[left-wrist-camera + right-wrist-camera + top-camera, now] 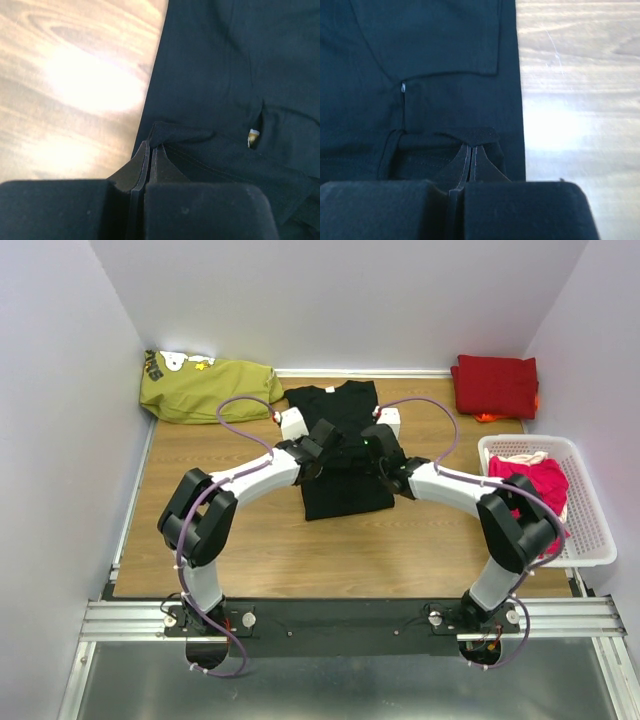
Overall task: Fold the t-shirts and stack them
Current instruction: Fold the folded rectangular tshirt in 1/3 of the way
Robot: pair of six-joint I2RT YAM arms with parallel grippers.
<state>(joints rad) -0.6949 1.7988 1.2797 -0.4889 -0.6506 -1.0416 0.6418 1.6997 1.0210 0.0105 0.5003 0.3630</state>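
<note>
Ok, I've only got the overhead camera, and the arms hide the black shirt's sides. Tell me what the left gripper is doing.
Observer: The left gripper is closed, pinching a raised fold of the black shirt at its edge, beside the bare table.
Operator: Now check the right one.
Observer: The right gripper is closed as well, pinching a small fold just inside the shirt's other edge.
Operator: Report any print showing near the fingers.
Observer: The left wrist view shows only a small pale speck peeking from a crease. It is too small to identify.
</note>
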